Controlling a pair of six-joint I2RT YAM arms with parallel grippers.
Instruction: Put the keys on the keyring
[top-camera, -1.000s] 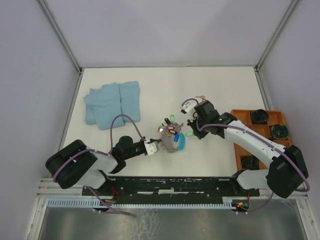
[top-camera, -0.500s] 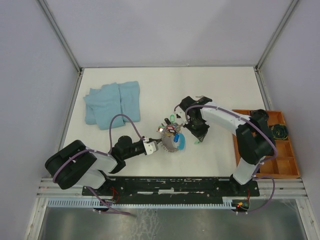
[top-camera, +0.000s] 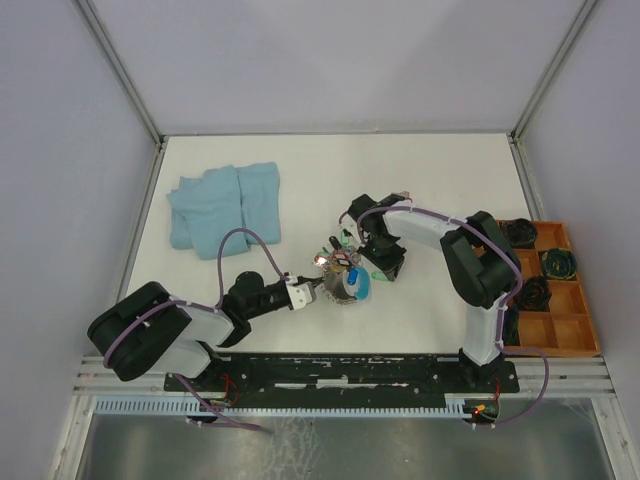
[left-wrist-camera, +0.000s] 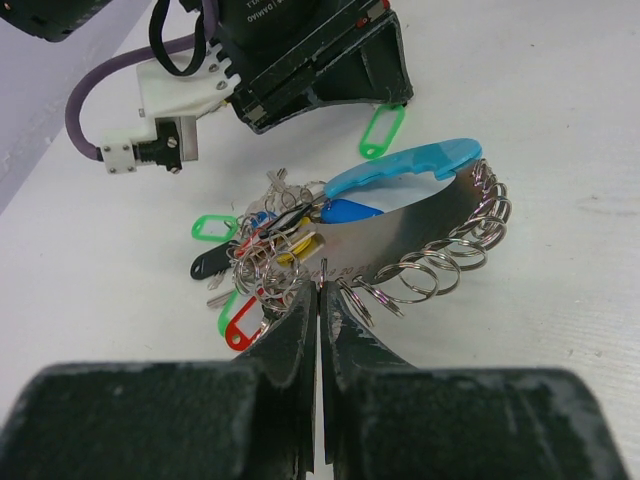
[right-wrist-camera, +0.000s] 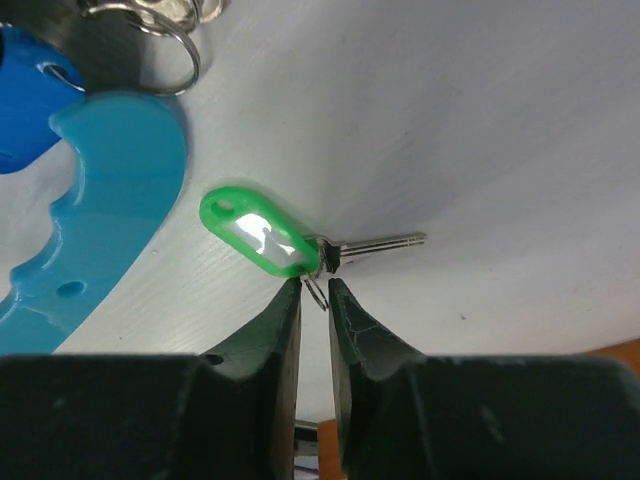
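From above, the left gripper (top-camera: 316, 289) holds the keyring (top-camera: 347, 284) mid-table, offered toward the right gripper (top-camera: 382, 268) just beside it.

Left wrist: the jaws pinch shut on the keyring's steel band, likely to steady it, with tagged keys (left-wrist-camera: 268, 250) bunched at one end.

Right wrist: the fingers stand barely parted over the green-tagged key (right-wrist-camera: 270, 235), which lies flat on the table (right-wrist-camera: 470, 110) — its small ring sits between the tips, apparently unclamped.
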